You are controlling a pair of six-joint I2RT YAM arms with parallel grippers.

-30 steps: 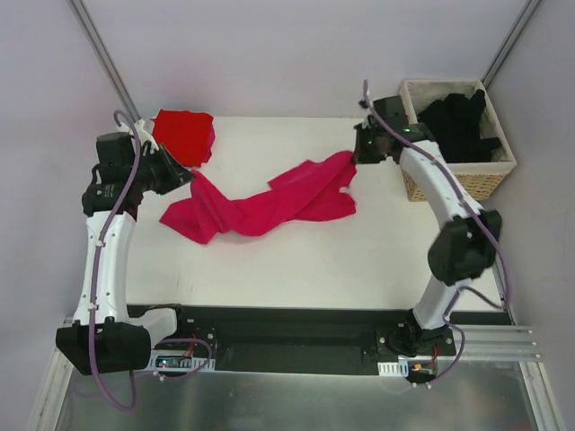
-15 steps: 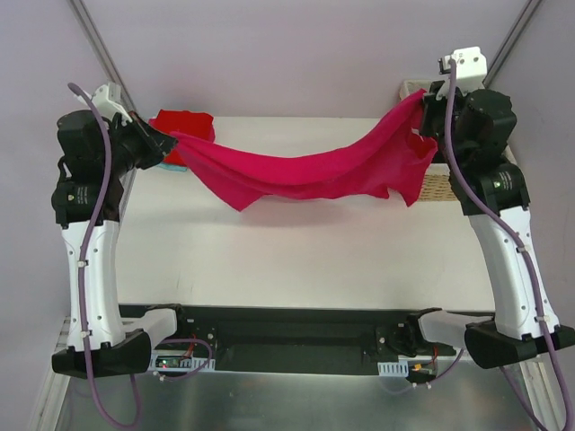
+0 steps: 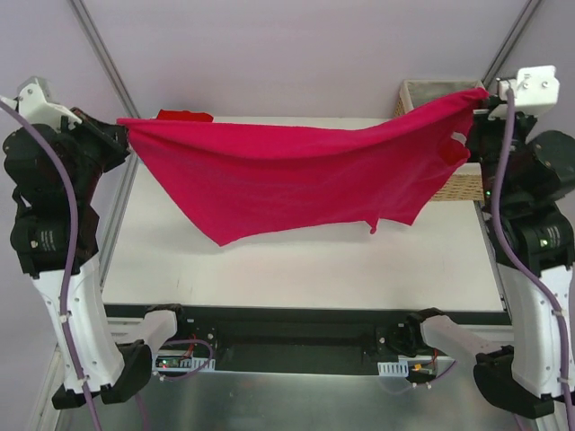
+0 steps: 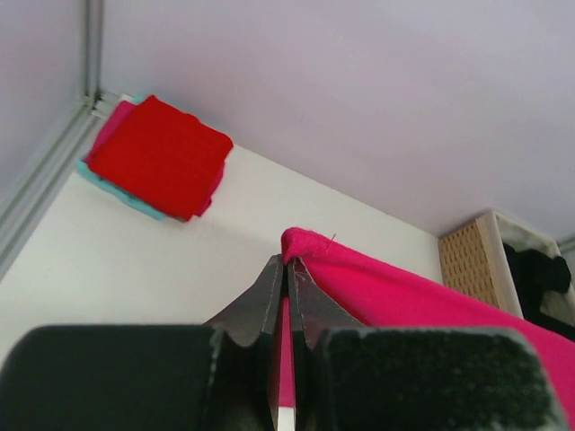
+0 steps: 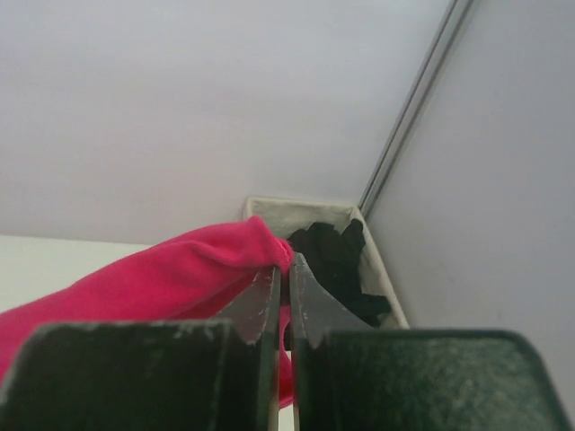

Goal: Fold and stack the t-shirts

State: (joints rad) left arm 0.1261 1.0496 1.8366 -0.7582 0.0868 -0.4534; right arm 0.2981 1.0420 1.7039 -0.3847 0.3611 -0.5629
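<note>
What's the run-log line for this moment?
left end effector: shut on pink t-shirt edge | right end effector: shut on opposite edge | shirt: stretched above table | folded stack: far-left corner

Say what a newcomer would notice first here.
The magenta-pink t-shirt hangs spread in the air above the table, pinched at one end by the left gripper and at the other by the right gripper. A folded red t-shirt lies at the far left corner; black t-shirts lie in the wicker basket far right.

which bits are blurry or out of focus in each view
Top external: evenly lit, pink t-shirt sharp. Left wrist: left gripper base blurred up close, red folded shirt crisp. Right wrist: right gripper likewise soft, black shirts clear.
</note>
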